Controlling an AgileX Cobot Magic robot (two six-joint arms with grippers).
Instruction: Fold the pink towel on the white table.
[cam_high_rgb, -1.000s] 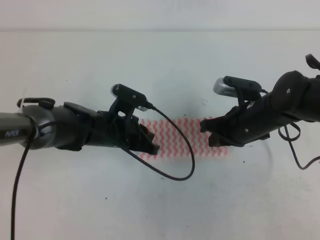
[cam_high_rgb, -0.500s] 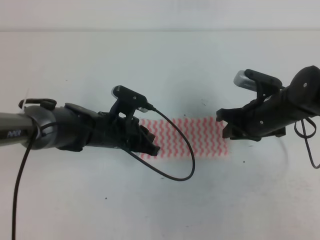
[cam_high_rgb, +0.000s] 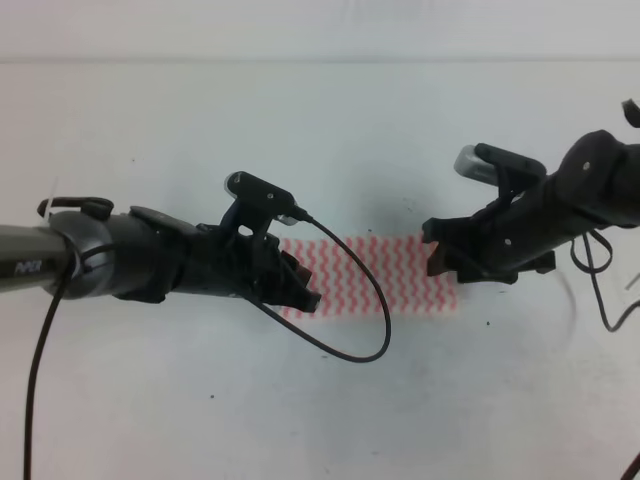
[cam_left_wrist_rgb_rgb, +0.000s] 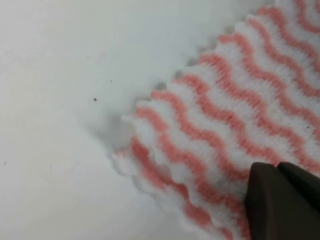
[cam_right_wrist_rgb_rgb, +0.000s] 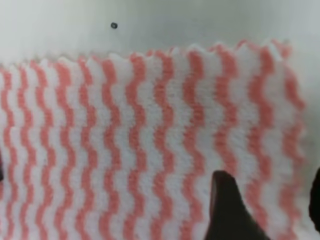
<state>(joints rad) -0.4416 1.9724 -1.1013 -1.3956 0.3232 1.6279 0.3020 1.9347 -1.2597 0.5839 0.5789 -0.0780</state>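
**Both grippers at the towel's short ends, cloth flat on the table**

Near side: bare white table (cam_high_rgb: 300, 420) in front of the towel, only a few dark specks. A black cable (cam_high_rgb: 370, 320) loops from the left arm across the towel's near long edge and onto the table.

Middle: the pink towel (cam_high_rgb: 400, 275) lies flat as a strip running left to right, near the table centre. Its long edges are straight, and its near right corner is visible. Plenty of bare table on all sides.

Left gripper (cam_high_rgb: 303, 290): sits on the towel's left end, covering it in the high view. In the left wrist view, one dark fingertip (cam_left_wrist_rgb_rgb: 280, 200) rests on the cloth just inside a scalloped corner that is slightly rumpled. Cannot tell whether the jaws are apart or closed.

Right gripper (cam_high_rgb: 437, 255): at the towel's right end, over the far right corner. In the right wrist view, two dark fingertips (cam_right_wrist_rgb_rgb: 225, 205) stand apart with striped cloth showing between them, so the jaws are spread and not clamped on anything.

Far side: bare table up to the far edge.
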